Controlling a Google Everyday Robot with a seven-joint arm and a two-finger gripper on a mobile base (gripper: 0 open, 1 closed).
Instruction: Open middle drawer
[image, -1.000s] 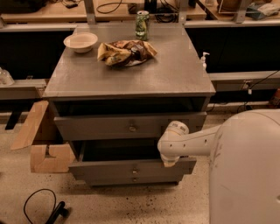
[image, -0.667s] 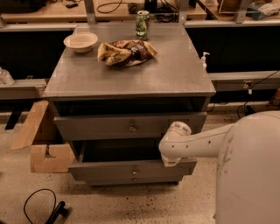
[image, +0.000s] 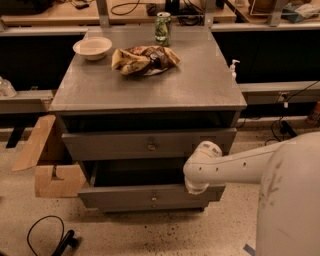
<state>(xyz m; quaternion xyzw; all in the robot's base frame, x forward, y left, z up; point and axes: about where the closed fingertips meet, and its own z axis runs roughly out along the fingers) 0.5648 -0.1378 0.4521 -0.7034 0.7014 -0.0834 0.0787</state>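
The middle drawer (image: 125, 198) is a wide grey drawer with a small brass knob (image: 154, 197). It stands pulled out from the grey cabinet (image: 150, 90), and its dark inside shows behind the front. My white arm reaches in from the right. My gripper (image: 196, 189) is at the arm's end, down at the right part of this drawer's top edge, and is hidden by the wrist. The drawer above (image: 150, 145) has its own brass knob and is pulled out too.
On the cabinet top are a white bowl (image: 92, 48), a crumpled snack bag (image: 144, 59) and a green can (image: 162, 28). An open cardboard box (image: 47, 160) sits on the floor at the left. A black cable (image: 47, 235) lies at the front left.
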